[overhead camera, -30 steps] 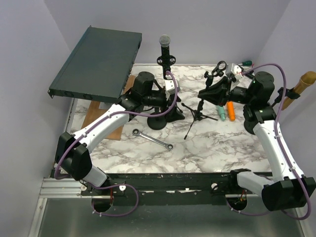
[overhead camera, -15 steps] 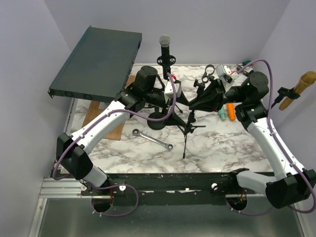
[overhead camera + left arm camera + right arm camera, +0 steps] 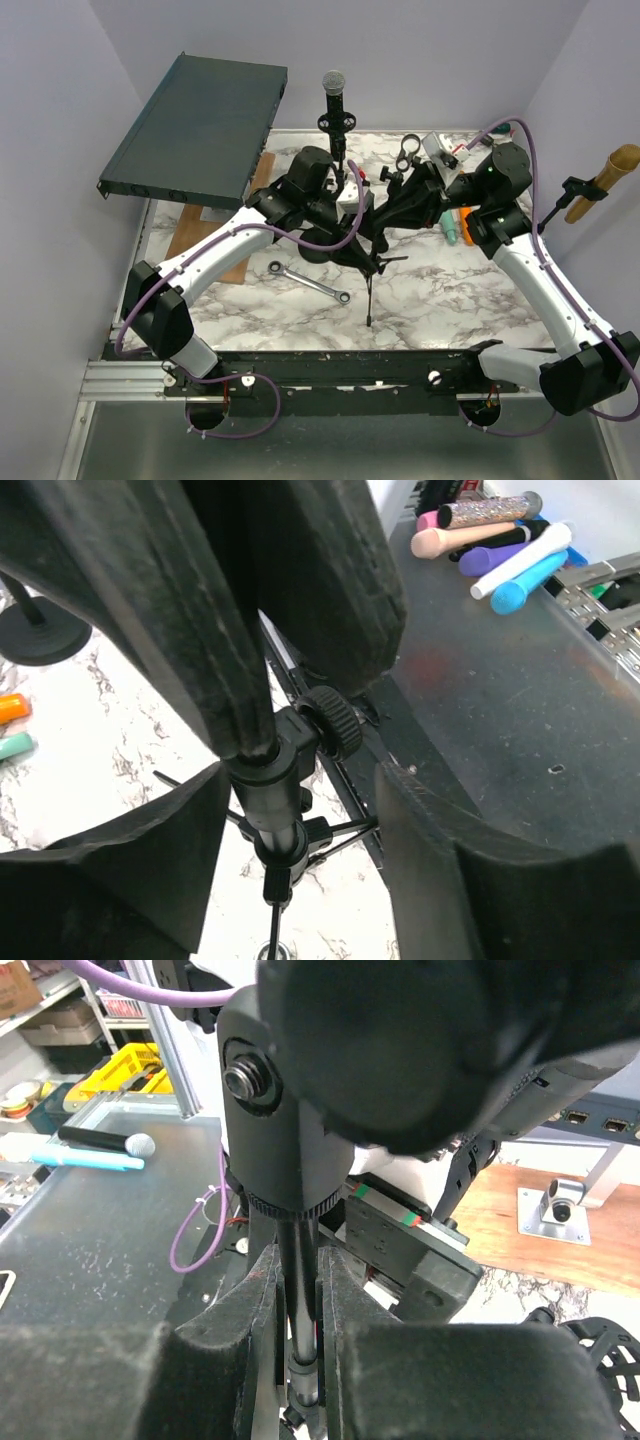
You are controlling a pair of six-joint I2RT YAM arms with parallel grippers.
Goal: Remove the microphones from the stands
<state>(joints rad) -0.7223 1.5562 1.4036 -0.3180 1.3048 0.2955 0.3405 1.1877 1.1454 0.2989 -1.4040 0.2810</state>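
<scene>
A black microphone (image 3: 333, 85) with a silver grille stands upright in a clip on a round-base stand (image 3: 312, 246) at the table's back. My right gripper (image 3: 388, 212) is shut on the thin pole (image 3: 298, 1290) of a small black tripod stand (image 3: 370, 292) and holds it tilted above the table, legs hanging down. The tripod's ring clip (image 3: 408, 150) sticks out behind the right wrist. My left gripper (image 3: 360, 215) is open, and the tripod's hub (image 3: 275, 770) lies between its fingers (image 3: 130, 850) without touching them. No microphone shows on the tripod.
A dark flat rack unit (image 3: 200, 120) leans at the back left over a wooden board (image 3: 222, 255). A wrench (image 3: 310, 282) lies at centre. Orange and teal markers (image 3: 458, 225) lie at the right. A wooden-handled tool (image 3: 605, 172) hangs at the far right.
My right gripper has lifted the tripod off the table and carried it left, tilted. My left gripper has moved toward the table's front, and its open fingers now flank the tripod's pole.
</scene>
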